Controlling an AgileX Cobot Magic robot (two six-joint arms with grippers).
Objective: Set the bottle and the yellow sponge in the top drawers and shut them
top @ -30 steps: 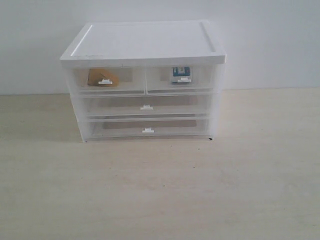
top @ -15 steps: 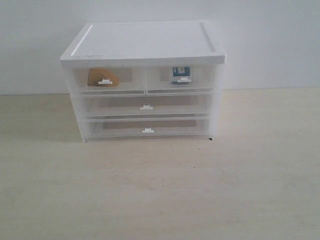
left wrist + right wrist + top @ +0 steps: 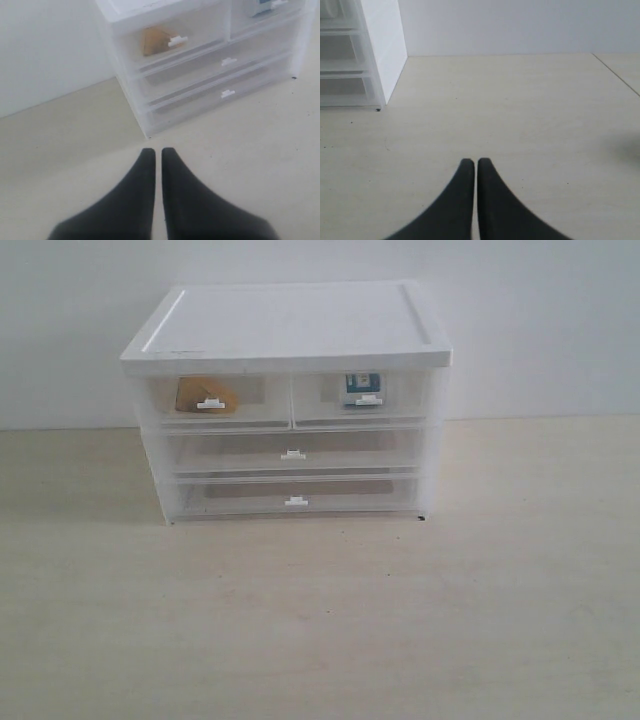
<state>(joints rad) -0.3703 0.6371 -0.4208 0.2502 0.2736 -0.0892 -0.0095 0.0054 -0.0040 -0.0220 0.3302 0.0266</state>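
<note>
Though nothing in the cabinet has moved, left tool (image 3: 154,150) and right tool (image 3: 471,161) — both empty — sit pinched together.

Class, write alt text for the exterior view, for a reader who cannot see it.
A small clear-plastic drawer cabinet with a white top stands on a pale table, all drawers shut. The yellow sponge lies in the top left drawer, the bottle in the top right drawer.

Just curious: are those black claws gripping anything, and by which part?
Nothing is held. The left gripper and right gripper are shut on nothing; the sponge and bottle lie in the top drawers.
</note>
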